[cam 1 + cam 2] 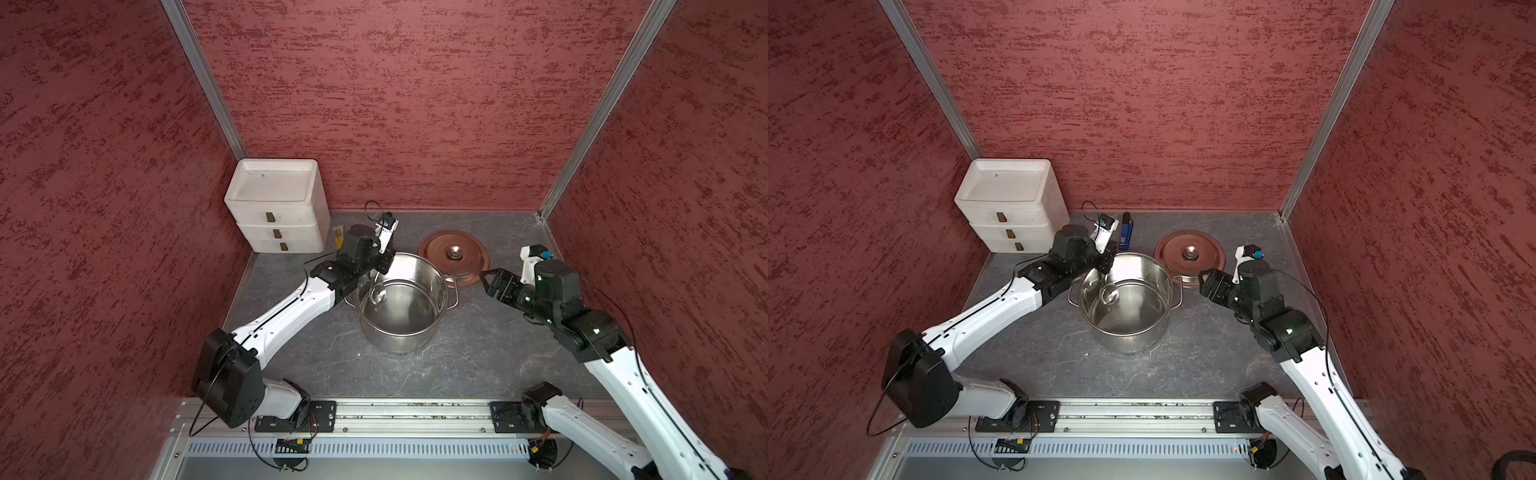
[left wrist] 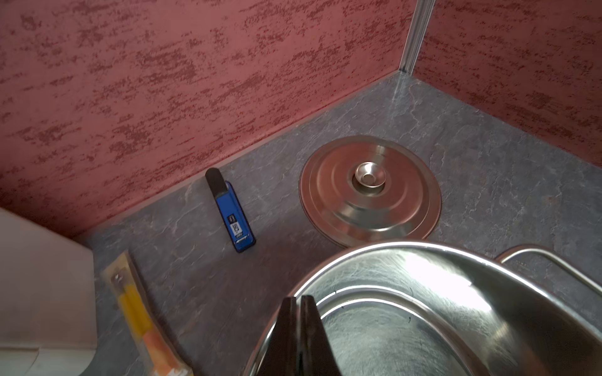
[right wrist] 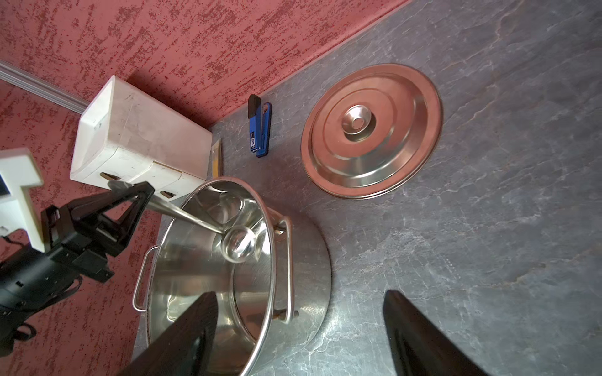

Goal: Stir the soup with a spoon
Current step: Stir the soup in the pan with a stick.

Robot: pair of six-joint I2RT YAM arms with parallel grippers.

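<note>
I see my right gripper (image 3: 299, 294) with its jaws spread wide. Just ahead of it stands the steel stockpot (image 3: 312, 260). Across the pot, the left gripper (image 3: 132, 192) clamps the ladle (image 3: 237, 244) by its handle, bowl inside the pot. Farther ahead lies the lid (image 3: 371, 130), with a blue stapler (image 3: 259, 130) beside it.

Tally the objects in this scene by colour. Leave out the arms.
Steel: 3 (pot, lid, ladle)
White: 1 (drawer unit)
Blue and black: 1 (gadget)
Orange-yellow: 1 (packaged stick)
Total: 6
</note>
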